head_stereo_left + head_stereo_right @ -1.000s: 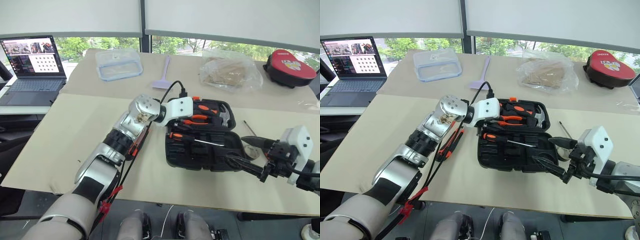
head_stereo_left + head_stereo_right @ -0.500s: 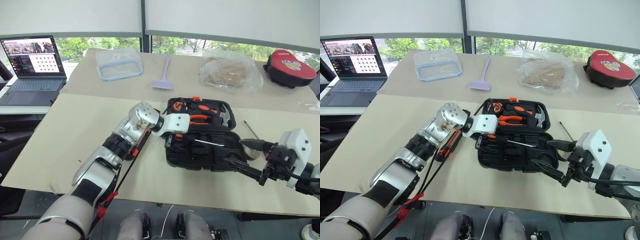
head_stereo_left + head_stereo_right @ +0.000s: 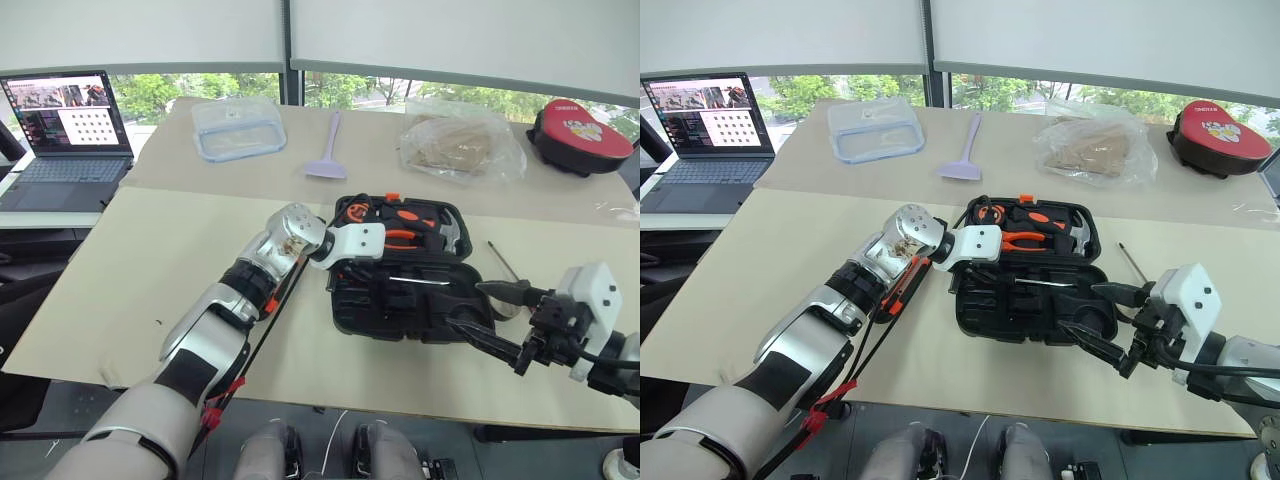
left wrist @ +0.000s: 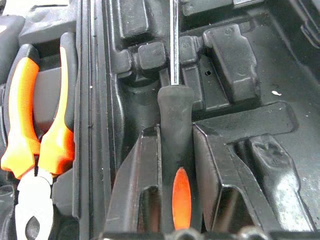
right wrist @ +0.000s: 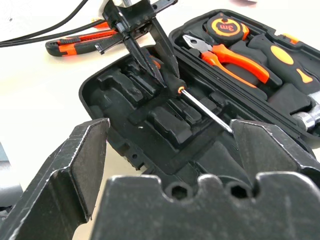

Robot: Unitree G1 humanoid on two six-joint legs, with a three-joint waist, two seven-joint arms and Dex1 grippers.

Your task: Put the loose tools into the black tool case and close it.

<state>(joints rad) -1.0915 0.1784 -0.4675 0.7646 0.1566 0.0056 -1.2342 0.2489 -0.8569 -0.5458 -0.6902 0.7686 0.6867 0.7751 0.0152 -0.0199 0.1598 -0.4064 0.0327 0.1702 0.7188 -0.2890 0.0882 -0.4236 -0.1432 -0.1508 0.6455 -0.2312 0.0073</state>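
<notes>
Fingers [image 4: 142, 195] of the left gripper [image 5: 150, 47] are pinching the black-and-orange handle of a screwdriver [image 4: 175, 150], one on each side of it, and holding it down over the near half of the tool case [image 3: 400, 310]. Its shaft is lying across the moulded slots there, so the grip looks meant to line the tool up with its groove before letting go; whether the handle is already seated I cannot tell.

The tool case is lying open and flat on the table [image 3: 130, 270], the far half already carrying pliers [image 5: 225, 55], a tape measure [image 5: 226, 26] and a hammer [image 3: 452, 232]. The near half is showing mostly empty slots.

Beside the case on the robot's left, partly under the left arm, a utility knife [image 5: 75, 44] is lying on the table. A slim screwdriver [image 3: 502, 260] is lying on the table past the case's right end. By my reading both are waiting their turn.

The right gripper [image 3: 488, 315] is hovering near the right front corner of the case with its fingers spread wide and nothing between them, probably kept out of the way while the left one works, and ready for the tool on that side.

The lid cannot be shut until the loose pieces are in, so the task seems less than halfway through.
</notes>
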